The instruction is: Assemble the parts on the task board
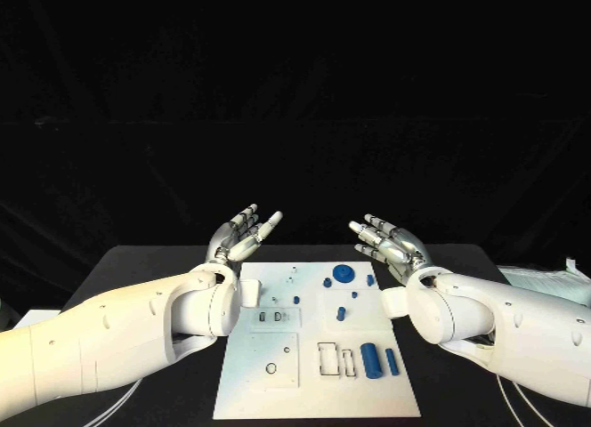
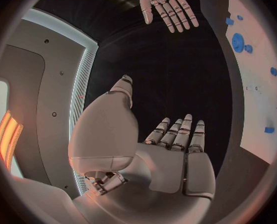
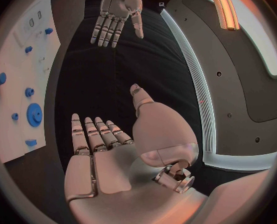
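Starting at the left edge of the desk [image 1: 141, 258], the left hand [image 1: 240, 233] is raised above the far left corner of the task board [image 1: 319, 374], fingers spread and extended, holding nothing. The task board lies at the desk's middle, running from the near edge toward the far edge, between the two arms.

On the board's left half sit pale outlined recesses and small dark rings [image 1: 271, 367]; whether these count as fitted parts cannot be told. Toward the far right of the board, a round blue gear [image 1: 344, 273] lies flat with several small blue pegs [image 1: 341, 313] just beside it. Near the board's right edge, two blue cylinders [image 1: 373, 359] lie side by side next to an empty rectangular recess [image 1: 327, 358].

Judged from this layout, assembly has not visibly begun: the blue parts appear loose and every one remains to be placed.

The right hand [image 1: 388, 241] is raised above the board's far right corner, likewise open and empty. A pale bundle [image 1: 553, 283] rests at the desk's right edge.
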Controlling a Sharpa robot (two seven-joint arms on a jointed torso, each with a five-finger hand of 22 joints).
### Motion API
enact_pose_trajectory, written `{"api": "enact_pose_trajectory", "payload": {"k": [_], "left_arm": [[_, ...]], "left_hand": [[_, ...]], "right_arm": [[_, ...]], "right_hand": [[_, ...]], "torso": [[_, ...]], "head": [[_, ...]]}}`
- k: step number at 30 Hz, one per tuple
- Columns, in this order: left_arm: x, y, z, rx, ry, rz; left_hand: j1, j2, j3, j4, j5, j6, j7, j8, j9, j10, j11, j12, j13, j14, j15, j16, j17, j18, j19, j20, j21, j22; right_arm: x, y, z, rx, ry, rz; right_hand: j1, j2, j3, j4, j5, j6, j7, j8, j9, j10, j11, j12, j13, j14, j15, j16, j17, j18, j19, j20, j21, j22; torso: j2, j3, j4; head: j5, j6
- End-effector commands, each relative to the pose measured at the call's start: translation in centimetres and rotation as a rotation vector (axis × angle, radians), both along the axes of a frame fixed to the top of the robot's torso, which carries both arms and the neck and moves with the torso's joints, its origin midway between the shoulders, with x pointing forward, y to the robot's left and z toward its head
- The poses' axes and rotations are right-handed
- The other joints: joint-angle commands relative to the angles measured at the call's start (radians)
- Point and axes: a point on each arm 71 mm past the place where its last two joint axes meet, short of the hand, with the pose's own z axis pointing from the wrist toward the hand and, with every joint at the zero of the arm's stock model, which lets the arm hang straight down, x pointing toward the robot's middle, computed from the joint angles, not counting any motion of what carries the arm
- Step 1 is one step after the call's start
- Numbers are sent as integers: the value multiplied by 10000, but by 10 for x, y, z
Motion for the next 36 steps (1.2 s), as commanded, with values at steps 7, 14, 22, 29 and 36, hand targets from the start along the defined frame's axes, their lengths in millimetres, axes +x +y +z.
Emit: {"api": "enact_pose_trajectory", "payload": {"k": [7,14,22,29,36], "left_arm": [[1,13,3,-431,-348,-59],[-1,22,6,-540,-521,-280],[-14,28,13,-847,-677,-713],[-30,26,23,-1112,-830,-1047],[-42,19,33,-1506,-684,-1677]], "left_hand": [[684,680,608,1,-85,2216,1541,519,274,2623,372,564,277,3199,266,836,435,-19,1704,152,655,352],[1001,1399,879,-484,-182,5393,1248,1086,489,6652,-114,1254,437,6410,-483,1769,723,566,6206,-20,2386,1051],[1057,1656,629,-884,-190,6757,1008,1100,442,7820,-437,1242,416,7507,-808,1711,731,589,7256,-298,2603,953],[1240,1695,462,-1184,-199,7278,855,1030,381,8463,-606,1135,399,8049,-978,1609,816,590,7713,-476,2624,844],[1307,1670,298,-1381,-214,7561,739,913,372,8943,-741,1034,428,8501,-1124,1588,976,593,8065,-611,2651,770]], "right_arm": [[8,-7,7,-1596,-1253,1407],[12,-13,17,-2897,-2682,1415],[18,-19,33,-4051,-3809,1650],[30,-28,51,-5749,-4613,2087],[37,-28,65,-8976,-5669,2733]], "right_hand": [[1767,142,256,-1051,-148,2993,1423,459,279,4013,345,560,289,4400,272,672,316,258,2771,103,817,390],[2338,118,547,-1576,-318,6008,999,762,413,6872,-145,834,337,7053,-248,971,364,762,4767,59,1509,543],[2378,3,782,-1809,-305,6949,898,603,407,7445,-274,600,329,7677,-397,807,366,789,5213,-43,1589,445],[2395,-185,1177,-2216,-650,7743,691,588,431,8480,-605,538,333,9167,-894,1040,452,788,6548,-602,2183,578],[2189,-381,1395,-2445,-872,8622,357,693,493,9708,-1037,566,377,10647,-1439,1361,743,771,7800,-1201,2986,889]], "torso": [[15,3,-7],[142,-21,11],[524,-7,21],[933,-2,134],[1339,-71,359]], "head": [[-29,-96],[-87,-58],[-159,83],[-299,98],[-521,229]]}}
